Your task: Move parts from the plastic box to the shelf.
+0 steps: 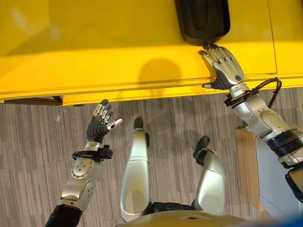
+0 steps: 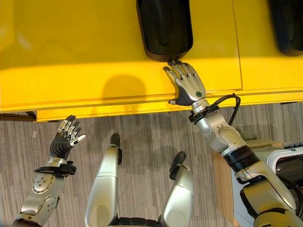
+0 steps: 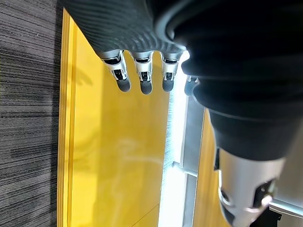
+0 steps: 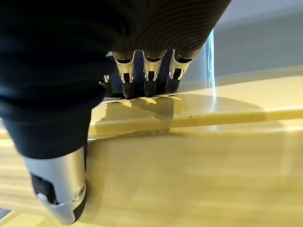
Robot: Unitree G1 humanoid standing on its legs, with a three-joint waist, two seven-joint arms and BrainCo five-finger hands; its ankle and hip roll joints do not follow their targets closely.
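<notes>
Glossy black ribbed part (image 2: pixel 164 28) on shelf (image 2: pixel 71 85)

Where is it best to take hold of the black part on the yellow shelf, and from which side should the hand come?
Probably its near rounded end, coming from the shelf's front edge. The black part lies flat on the yellow shelf with that end toward the robot, and the right hand, fingers straight, already reaches it there. The left hand hangs open over the floor.
</notes>
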